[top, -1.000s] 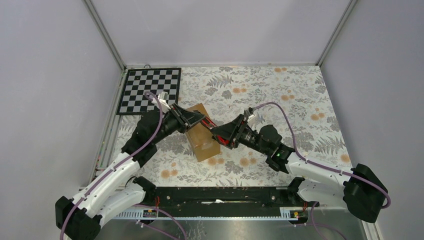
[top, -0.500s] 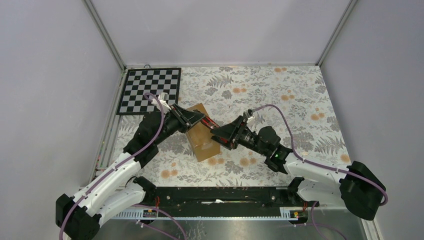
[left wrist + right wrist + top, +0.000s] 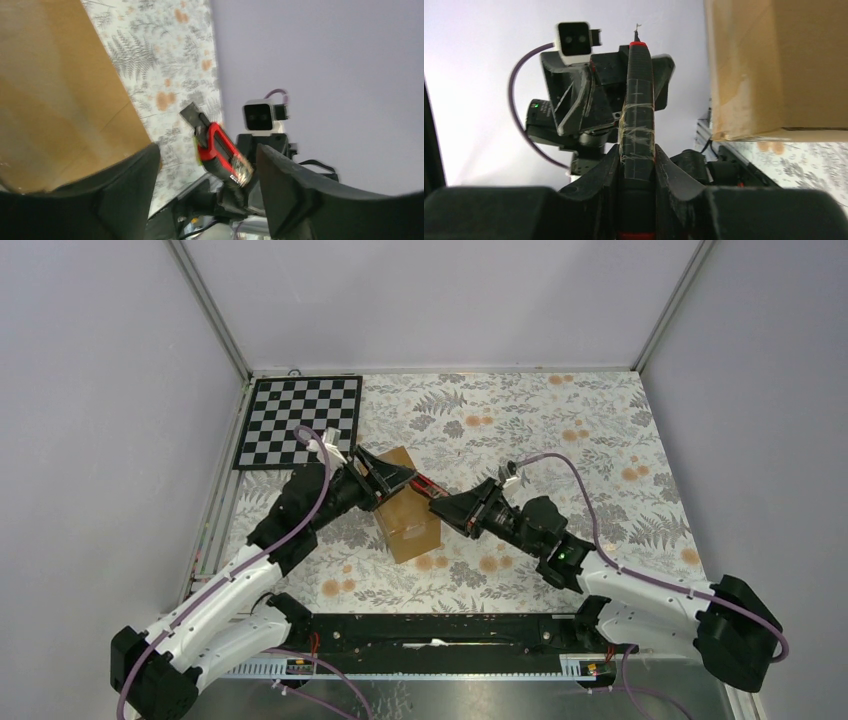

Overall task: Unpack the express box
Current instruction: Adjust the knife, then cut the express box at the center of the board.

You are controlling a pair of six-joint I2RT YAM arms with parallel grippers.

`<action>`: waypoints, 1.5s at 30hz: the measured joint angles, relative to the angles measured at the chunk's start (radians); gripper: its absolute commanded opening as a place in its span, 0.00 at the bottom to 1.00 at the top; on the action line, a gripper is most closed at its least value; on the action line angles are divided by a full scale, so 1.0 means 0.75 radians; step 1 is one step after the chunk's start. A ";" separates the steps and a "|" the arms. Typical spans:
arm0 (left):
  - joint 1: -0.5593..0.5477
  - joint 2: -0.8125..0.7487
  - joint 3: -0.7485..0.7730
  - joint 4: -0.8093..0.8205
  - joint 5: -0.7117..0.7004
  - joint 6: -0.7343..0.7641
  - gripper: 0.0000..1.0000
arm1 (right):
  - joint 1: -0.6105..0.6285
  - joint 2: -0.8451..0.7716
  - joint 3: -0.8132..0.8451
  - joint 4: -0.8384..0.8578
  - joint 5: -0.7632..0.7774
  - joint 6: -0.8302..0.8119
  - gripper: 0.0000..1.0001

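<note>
Clamping cutter; R claw (by box)

Plain cardboard brown on the express box, unprinted, with glossy, paler strips of clear tape along an edge; red and black on the cutter, handle wrapped in shiny clear tape, blade dark grey; off-white on the tabletop, printed all over with grey fern leaves and small orange blossoms; black and white squares on the checkerboard; white shells and black joints on the left arm and right arm; matt black on the left fingers and right fingers; dull purple on the cable; a green dot of light on the right arm; pale lilac-grey on the walls.
</note>
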 measured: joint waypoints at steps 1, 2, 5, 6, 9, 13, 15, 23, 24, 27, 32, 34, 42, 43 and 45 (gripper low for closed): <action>0.000 -0.001 0.012 -0.051 -0.003 0.014 0.82 | 0.000 -0.019 -0.004 -0.043 0.018 -0.009 0.00; 0.000 -0.002 0.026 -0.098 -0.007 0.039 0.82 | 0.000 -0.038 -0.010 -0.077 0.028 -0.017 0.00; 0.001 -0.026 0.081 -0.268 -0.025 0.103 0.83 | 0.000 -0.166 -0.055 -0.217 0.052 -0.036 0.00; 0.003 -0.046 0.103 -0.334 -0.035 0.126 0.84 | 0.000 -0.233 -0.073 -0.279 0.065 -0.043 0.00; 0.006 -0.113 0.189 -0.555 -0.066 0.202 0.87 | 0.000 -0.439 -0.101 -0.476 0.098 -0.062 0.00; 0.009 -0.151 0.268 -0.746 -0.083 0.270 0.82 | 0.000 -0.705 -0.145 -0.678 0.103 -0.065 0.00; 0.011 -0.167 0.265 -0.810 -0.070 0.278 0.76 | 0.000 -0.794 -0.170 -0.745 0.095 -0.066 0.00; 0.012 -0.249 0.033 -0.911 0.048 0.246 0.57 | 0.000 -0.823 -0.197 -0.962 -0.017 -0.112 0.00; 0.012 -0.262 0.013 -0.921 0.057 0.241 0.55 | 0.000 -0.831 -0.208 -0.965 -0.027 -0.114 0.00; 0.012 -0.302 -0.024 -0.947 0.072 0.236 0.47 | 0.000 -0.851 -0.249 -0.955 -0.052 -0.111 0.00; 0.012 -0.323 -0.079 -0.929 0.076 0.220 0.27 | 0.000 -0.839 -0.329 -0.905 -0.068 -0.093 0.00; 0.013 -0.323 -0.115 -0.905 0.074 0.207 0.22 | 0.000 -0.817 -0.342 -0.878 -0.077 -0.082 0.00; 0.012 -0.292 -0.217 -0.803 0.055 0.162 0.19 | 0.000 -0.733 -0.342 -0.758 -0.110 -0.076 0.00; 0.012 -0.285 -0.219 -0.792 0.055 0.158 0.19 | 0.000 -0.731 -0.341 -0.757 -0.111 -0.076 0.00; 0.012 -0.271 -0.219 -0.765 0.054 0.151 0.18 | 0.000 -0.730 -0.341 -0.757 -0.111 -0.075 0.00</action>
